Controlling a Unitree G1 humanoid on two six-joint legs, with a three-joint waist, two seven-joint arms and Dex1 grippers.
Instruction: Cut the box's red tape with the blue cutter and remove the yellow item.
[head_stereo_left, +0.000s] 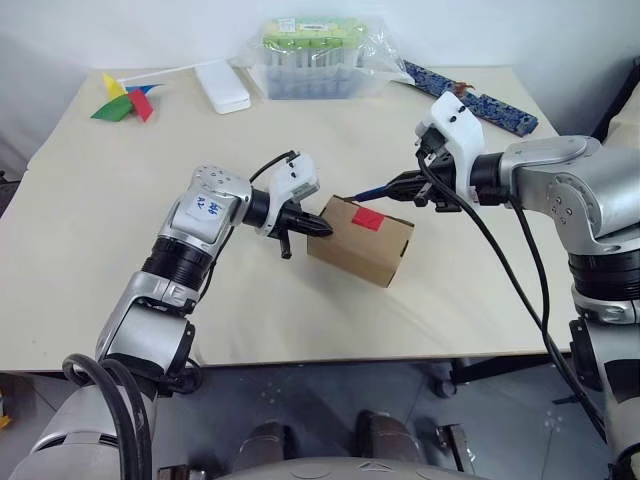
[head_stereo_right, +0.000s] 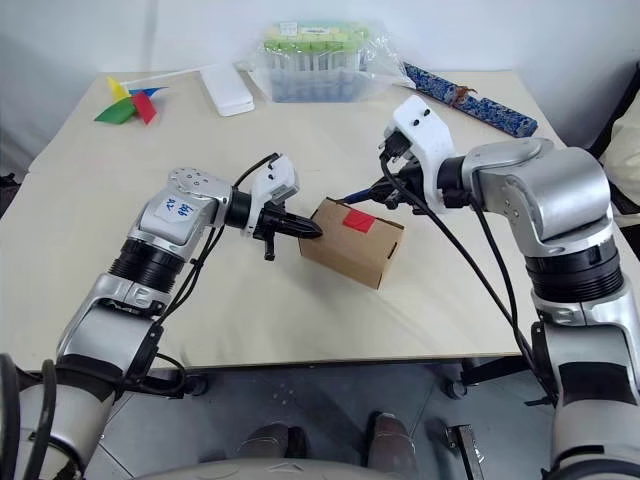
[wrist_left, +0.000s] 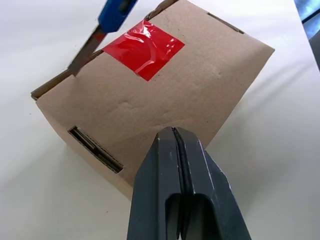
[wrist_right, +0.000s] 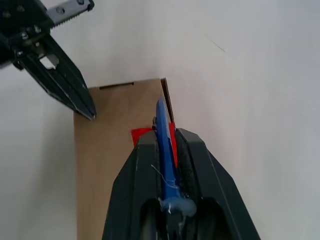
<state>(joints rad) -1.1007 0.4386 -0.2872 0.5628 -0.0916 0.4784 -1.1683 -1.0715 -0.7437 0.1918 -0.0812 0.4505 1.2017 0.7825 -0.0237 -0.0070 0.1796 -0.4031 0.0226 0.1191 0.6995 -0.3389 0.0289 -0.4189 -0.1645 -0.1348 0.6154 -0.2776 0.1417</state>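
Note:
The brown box (head_stereo_left: 352, 250) lies tilted on the table, its red tape (head_stereo_left: 369, 219) facing up across the flap seam. My left gripper (head_stereo_left: 320, 228) is shut, its tips pressed on the box's top near its left end; the left wrist view shows the closed fingers (wrist_left: 165, 165) over the cardboard top. My right gripper (head_stereo_left: 397, 187) is shut on the blue cutter (head_stereo_left: 368, 192). The cutter's blade (wrist_left: 84, 51) rests at the box's far top edge beside the tape. The yellow item is hidden.
At the table's back stand a clear tub with green lids (head_stereo_left: 308, 58) in a plastic bag, a white flat case (head_stereo_left: 222, 86), a paper pinwheel (head_stereo_left: 124, 101) at the far left and a dark blue patterned strip (head_stereo_left: 488, 103) at the far right.

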